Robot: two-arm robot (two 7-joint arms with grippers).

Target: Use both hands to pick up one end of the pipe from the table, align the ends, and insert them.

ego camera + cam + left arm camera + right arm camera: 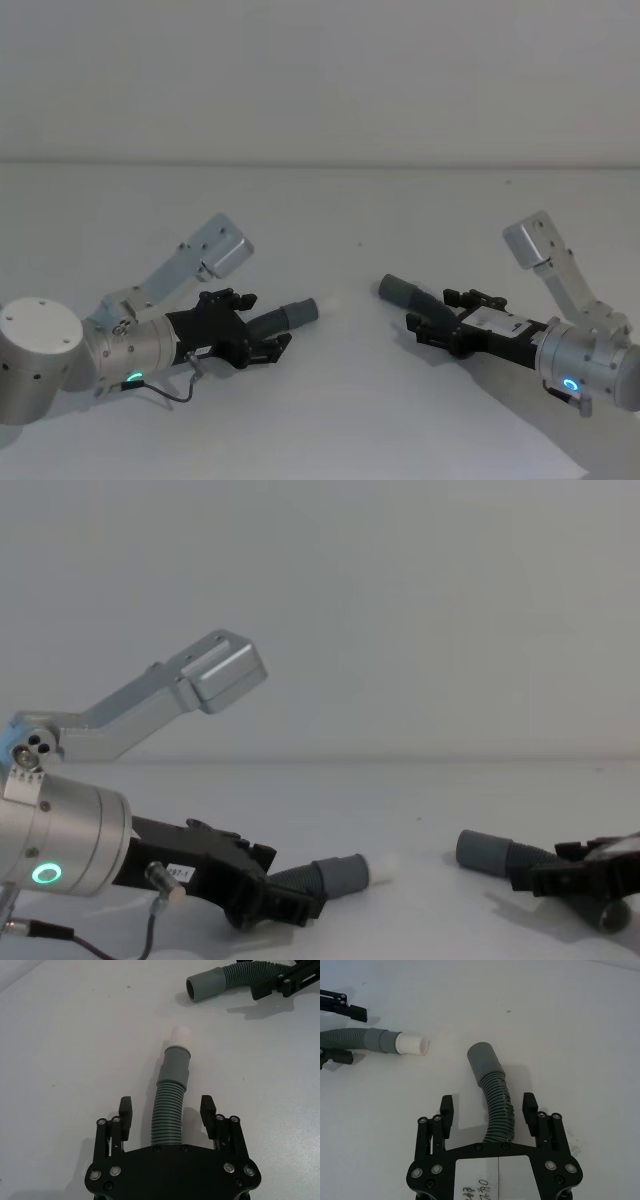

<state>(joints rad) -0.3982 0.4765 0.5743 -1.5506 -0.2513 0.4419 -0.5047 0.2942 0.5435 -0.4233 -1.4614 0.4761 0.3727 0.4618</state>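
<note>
The left tool (166,1106) stands wide, its two fingers on either side of the ribbed body of the first hose piece (170,1125) and touching it on neither. The right tool (488,1104) is spread just as wide around the second hose piece (500,1115), with clear gaps on both sides. We judge that each tool straddles the ribs behind the smooth end on purpose: closing there would leave that end sticking out in front, free to meet its mate. The first piece ends in a grey cuff (176,1062) with a white stub (181,1036) poking from it, and the second in a plain socket cuff (482,1057). The two ends lie near the middle of the tabletop (330,420), pointing roughly toward each other but well apart and not in line, so nothing is joined yet. Both pieces seem to rest on the tabletop, though from the side we cannot be sure the socket cuff touches it. Counting: two tools, two hose pieces, two cuffs, one white stub.
</note>
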